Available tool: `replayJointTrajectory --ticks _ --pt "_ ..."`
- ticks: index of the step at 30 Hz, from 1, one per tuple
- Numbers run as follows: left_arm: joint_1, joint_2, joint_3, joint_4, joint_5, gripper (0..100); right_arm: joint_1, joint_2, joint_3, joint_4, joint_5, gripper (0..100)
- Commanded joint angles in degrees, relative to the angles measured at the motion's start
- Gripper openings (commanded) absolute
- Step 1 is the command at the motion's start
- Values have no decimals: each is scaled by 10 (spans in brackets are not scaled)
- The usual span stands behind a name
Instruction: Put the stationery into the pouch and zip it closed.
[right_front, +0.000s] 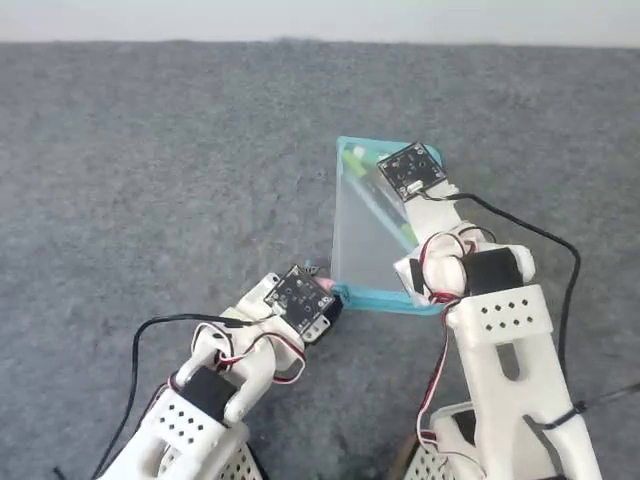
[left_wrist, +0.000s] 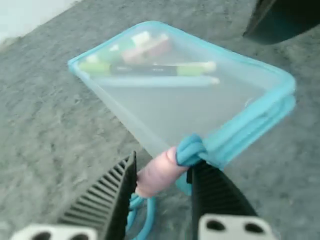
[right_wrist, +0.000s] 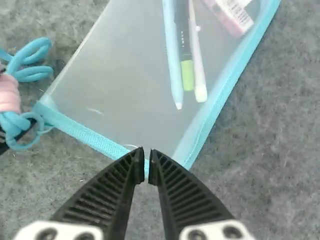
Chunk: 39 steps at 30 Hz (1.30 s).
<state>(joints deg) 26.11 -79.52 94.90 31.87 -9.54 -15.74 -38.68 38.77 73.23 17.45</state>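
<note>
A translucent pouch (right_front: 362, 235) with teal trim lies on the grey mat. Inside it are pens (right_wrist: 181, 60) and a pink eraser (right_wrist: 232, 15), gathered at the end away from the arms; the pens (left_wrist: 150, 70) also show through the wall in the left wrist view. My left gripper (left_wrist: 161, 169) is open around the pink zip pull (left_wrist: 157, 172), which hangs from a teal cord at the pouch's near left corner (right_front: 328, 290). My right gripper (right_wrist: 146, 167) is shut on the teal zip edge (right_wrist: 90, 135), close to the pouch's near right corner. The right arm (right_front: 470, 275) hides that corner from above.
Grey felt mat (right_front: 150, 180) covers the table, with open room to the left and behind the pouch. Black cables (right_front: 150, 340) trail from both arm bases. A pale wall strip (right_front: 320, 20) borders the far edge.
</note>
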Motion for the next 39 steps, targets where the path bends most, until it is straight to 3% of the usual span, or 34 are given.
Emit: replayJointTrajectory --ticks 1,5,11,14,16,20,22,25,27,30,36,39 --pt "-38 1 -48 1 -3 187 -7 -24 -33 7 -8 76" --pt "-92 1 -65 1 -6 281 -8 -24 -33 6 -5 183" --pt "-205 2 -80 2 -7 270 -8 -24 -33 6 -8 163" --pt "-193 2 -68 4 -6 250 -9 -24 -33 2 -8 162" --pt "-148 2 -55 11 -18 250 -9 -24 -33 3 -8 162" --pt "-36 1 -41 61 -119 249 -9 -24 -14 1 -5 162" --pt "-63 1 -51 50 -109 249 -8 -24 -4 1 -4 162" --pt "-172 1 -71 15 -60 250 -8 -24 1 0 -4 162" --pt "-210 1 -82 8 -40 265 -10 -24 0 -4 -4 162" --pt "-177 2 -86 50 -48 314 -10 -24 1 -12 -5 162" --pt "-54 2 -87 151 -141 316 -10 -24 2 -7 -5 162" --pt "-79 2 -88 149 -143 313 -10 -24 2 -7 -5 162"
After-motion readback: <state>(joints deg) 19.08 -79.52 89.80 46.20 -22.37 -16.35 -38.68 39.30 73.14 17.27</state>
